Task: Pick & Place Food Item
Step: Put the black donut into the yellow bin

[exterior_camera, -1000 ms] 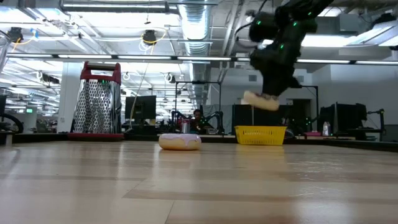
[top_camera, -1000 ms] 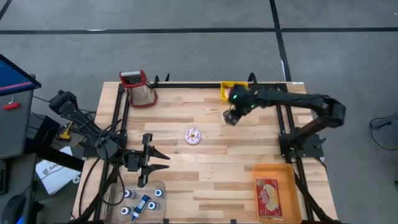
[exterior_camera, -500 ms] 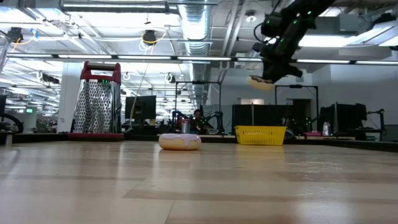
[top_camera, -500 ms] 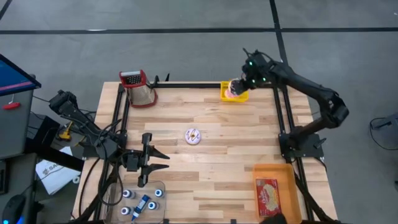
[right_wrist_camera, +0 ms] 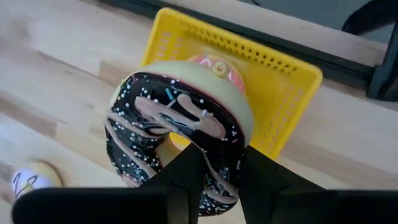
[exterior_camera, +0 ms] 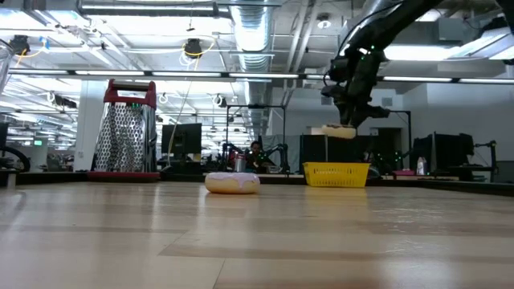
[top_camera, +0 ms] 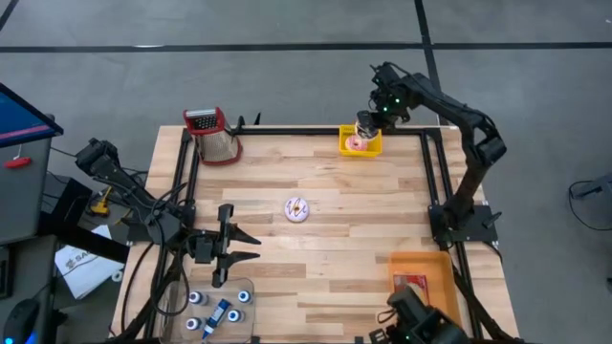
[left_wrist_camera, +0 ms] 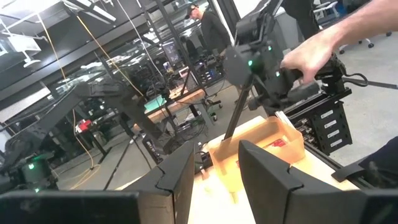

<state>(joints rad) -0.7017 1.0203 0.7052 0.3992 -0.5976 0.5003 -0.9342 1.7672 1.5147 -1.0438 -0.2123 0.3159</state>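
My right gripper (top_camera: 364, 127) hangs above the yellow basket (top_camera: 348, 146) at the table's far edge, shut on a chocolate-frosted donut (right_wrist_camera: 174, 124) with sprinkles. In the low view the donut (exterior_camera: 337, 132) hangs clear above the basket (exterior_camera: 336, 173). Inside the basket lies a pink-frosted donut (right_wrist_camera: 214, 65). A white donut (top_camera: 297, 209) rests flat on the table's middle. My left gripper (top_camera: 244, 246) waits open over the table's near left, with nothing between its fingers. My right gripper pinches the donut's ring (right_wrist_camera: 211, 177) between its two fingers, on the side of the ring nearest the wrist. The fingers come from above, slanting down. The donut hangs below them, frosted face up and slightly tilted, lifted clear over the basket.
A red-handled grater (top_camera: 212, 134) stands at the far left corner. An orange tray (top_camera: 435, 277) with a food packet lies at the near right, a dark device (top_camera: 416, 325) beside it at the near edge. A clear tray (top_camera: 218, 304) of small bottles lies near left. A person's hand (left_wrist_camera: 317, 46) shows beyond the table.
My right gripper has carried the chocolate donut from over the table's right middle toward the far edge, rolling as it went; it now hangs above the yellow basket. A dark device has come into view at the near edge by the orange tray.
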